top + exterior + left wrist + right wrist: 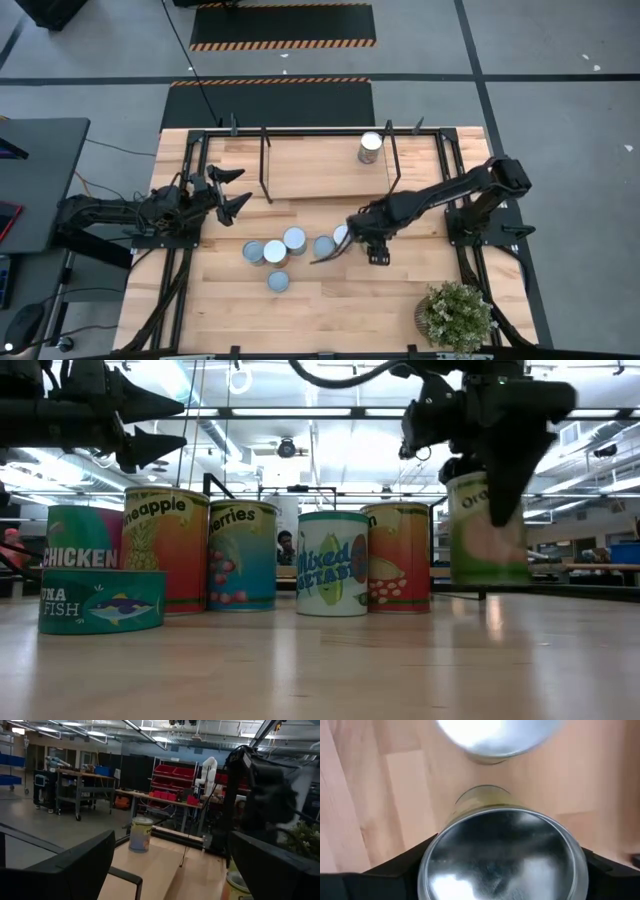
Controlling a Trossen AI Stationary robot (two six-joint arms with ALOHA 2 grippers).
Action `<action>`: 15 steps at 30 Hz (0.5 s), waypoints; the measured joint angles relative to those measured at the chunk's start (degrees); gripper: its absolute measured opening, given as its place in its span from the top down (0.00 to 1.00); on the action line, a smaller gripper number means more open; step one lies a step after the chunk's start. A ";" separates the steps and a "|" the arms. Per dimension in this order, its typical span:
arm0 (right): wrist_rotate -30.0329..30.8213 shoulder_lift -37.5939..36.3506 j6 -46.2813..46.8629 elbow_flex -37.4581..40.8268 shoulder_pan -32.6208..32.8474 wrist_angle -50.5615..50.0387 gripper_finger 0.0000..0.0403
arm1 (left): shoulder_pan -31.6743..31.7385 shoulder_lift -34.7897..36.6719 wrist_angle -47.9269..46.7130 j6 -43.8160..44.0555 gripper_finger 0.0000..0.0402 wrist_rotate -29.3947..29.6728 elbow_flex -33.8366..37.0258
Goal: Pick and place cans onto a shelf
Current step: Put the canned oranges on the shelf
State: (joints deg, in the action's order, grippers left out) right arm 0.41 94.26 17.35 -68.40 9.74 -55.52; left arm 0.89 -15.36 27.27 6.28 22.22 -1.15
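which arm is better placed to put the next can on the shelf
The right. Its claw already sits around a can by the cluster, fingers on both sides of the can, near the shelf. The left claw hangs open off to the shelf's left side, holding nothing.

Teal tuna can (pixel 101 600); orange pineapple can (pixel 166 547); light-wood shelf (pixel 320 168)

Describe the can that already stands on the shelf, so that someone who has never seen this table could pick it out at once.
Start at the shelf, the light-wood board framed by black posts at the table's far edge. Near its right end stands a single silver-lidded can. It is the only can on the board; all the others sit on the tabletop in front, except one held up in the right claw.
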 joint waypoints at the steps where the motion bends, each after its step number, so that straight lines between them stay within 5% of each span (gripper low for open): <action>1: 0.02 -0.72 -0.62 0.00 -0.83 -0.18 0.20 | 0.02 0.00 0.18 0.00 0.02 0.00 0.00; 15: 4.56 -1.53 -13.94 -8.25 -12.55 -7.94 0.20 | 0.00 -0.01 0.59 0.02 0.02 0.01 0.00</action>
State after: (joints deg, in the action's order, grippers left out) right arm 4.97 92.73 3.41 -76.65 -2.81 -63.46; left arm 0.89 -15.37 27.86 6.30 22.23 -1.15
